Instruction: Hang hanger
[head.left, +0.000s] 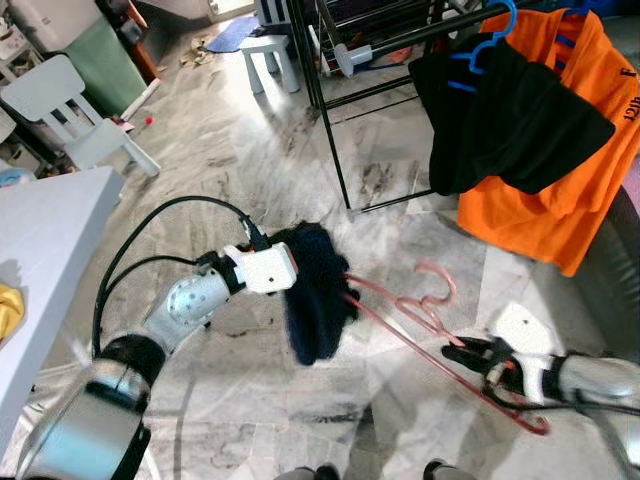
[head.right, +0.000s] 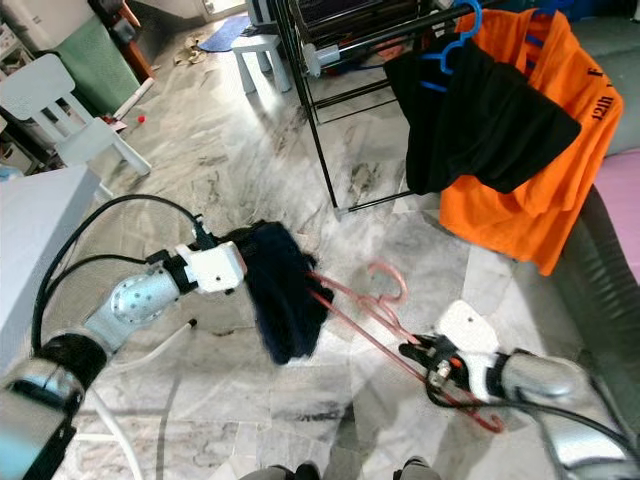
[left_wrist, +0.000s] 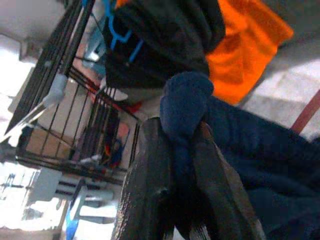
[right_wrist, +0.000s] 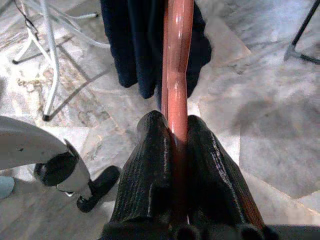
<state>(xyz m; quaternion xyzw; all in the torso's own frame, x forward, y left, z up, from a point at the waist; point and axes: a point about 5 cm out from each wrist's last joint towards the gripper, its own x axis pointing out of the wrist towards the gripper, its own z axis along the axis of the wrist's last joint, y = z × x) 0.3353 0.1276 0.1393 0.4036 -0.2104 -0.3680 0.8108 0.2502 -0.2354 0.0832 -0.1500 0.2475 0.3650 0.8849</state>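
A pink hanger (head.left: 425, 315) hangs in the air above the marble floor, its hook curled upward. A dark navy garment (head.left: 315, 290) is draped over the hanger's left end. My left gripper (head.left: 300, 268) is shut on a fold of that garment (left_wrist: 187, 107). My right gripper (head.left: 470, 355) is shut on the hanger's upper right arm near the hook. A black clothes rack (head.left: 330, 110) stands ahead, with a black garment (head.left: 505, 120) on a blue hanger (head.left: 490, 45) and an orange shirt (head.left: 570, 190) hung on its rail.
A white table (head.left: 45, 250) edges in at the left. Pale green child chairs (head.left: 70, 110) and a small white stool (head.left: 270, 55) stand farther back on the marble floor. A grey rounded object (head.left: 610, 270) lies at the right edge. My feet (head.left: 375, 472) show below.
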